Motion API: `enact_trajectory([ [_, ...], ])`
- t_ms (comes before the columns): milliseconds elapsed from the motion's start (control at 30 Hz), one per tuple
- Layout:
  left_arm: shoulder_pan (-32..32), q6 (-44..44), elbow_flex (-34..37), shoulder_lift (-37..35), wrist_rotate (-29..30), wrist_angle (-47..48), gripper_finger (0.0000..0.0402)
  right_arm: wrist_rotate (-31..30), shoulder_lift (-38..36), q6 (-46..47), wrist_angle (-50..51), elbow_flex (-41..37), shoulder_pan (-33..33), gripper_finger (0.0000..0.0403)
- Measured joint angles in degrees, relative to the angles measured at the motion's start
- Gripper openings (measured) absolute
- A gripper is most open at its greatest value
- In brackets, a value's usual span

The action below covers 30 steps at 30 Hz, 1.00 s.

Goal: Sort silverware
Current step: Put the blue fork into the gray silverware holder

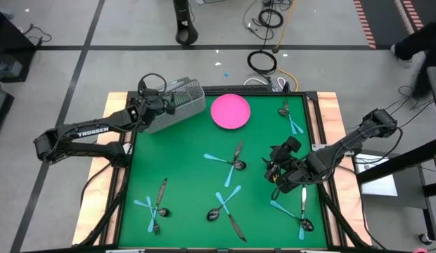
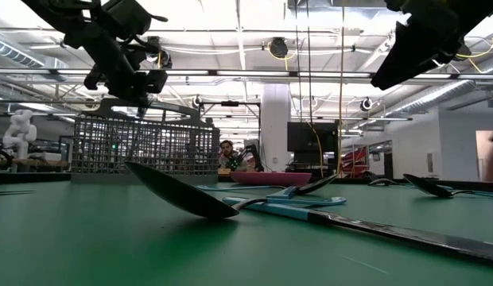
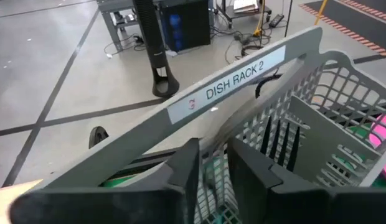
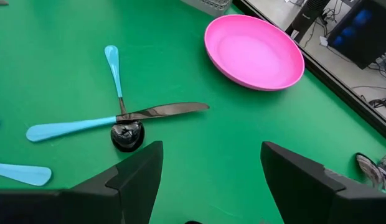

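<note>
Left gripper (image 1: 164, 102), fingers narrowly parted and empty, hovers over the grey wire-mesh basket (image 1: 177, 105) at the table's far-left corner. Right gripper (image 1: 278, 172), spread wide and empty, hangs near the right edge. Most silverware (image 1: 232, 160), dark metal and light-blue-handled, lies scattered on the green table (image 1: 190, 183); sorting looks barely begun.

The green table (image 1: 190, 190) bears scattered silverware (image 1: 227, 161), a pink plate (image 1: 230, 111) and a mesh basket (image 1: 177, 104).

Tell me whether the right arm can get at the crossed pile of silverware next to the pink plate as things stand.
Probably yes. The right gripper is open and empty above bare green mat, and the pile of silverware lies flat ahead of it with nothing between. The pink plate sits off to one side, clear of the path.
</note>
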<state>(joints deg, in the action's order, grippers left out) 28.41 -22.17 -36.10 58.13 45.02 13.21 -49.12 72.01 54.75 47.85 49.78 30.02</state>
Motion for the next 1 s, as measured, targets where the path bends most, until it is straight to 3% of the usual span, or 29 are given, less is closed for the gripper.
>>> enact_trajectory([
  [233,-2.69,1.70,-0.02,-0.02,-1.56,-0.20,0.0130,0.00,0.00,0.03,-0.42,0.00,0.02,0.0260],
  [367,-4.72,2.26,-0.04,-0.64,-1.46,-0.25,0.0133,1.36,0.00,-0.32,-1.14,0.00,-0.03,0.0260],
  [633,-9.85,5.18,-1.88,-5.24,-1.89,-0.90,0.0133,9.91,0.00,0.27,-0.50,0.02,-1.24,0.0260],
  [1000,-17.26,8.02,-2.54,-7.58,-4.70,-7.14,0.0133,10.48,0.00,0.54,-0.26,0.03,-2.79,0.0260],
])
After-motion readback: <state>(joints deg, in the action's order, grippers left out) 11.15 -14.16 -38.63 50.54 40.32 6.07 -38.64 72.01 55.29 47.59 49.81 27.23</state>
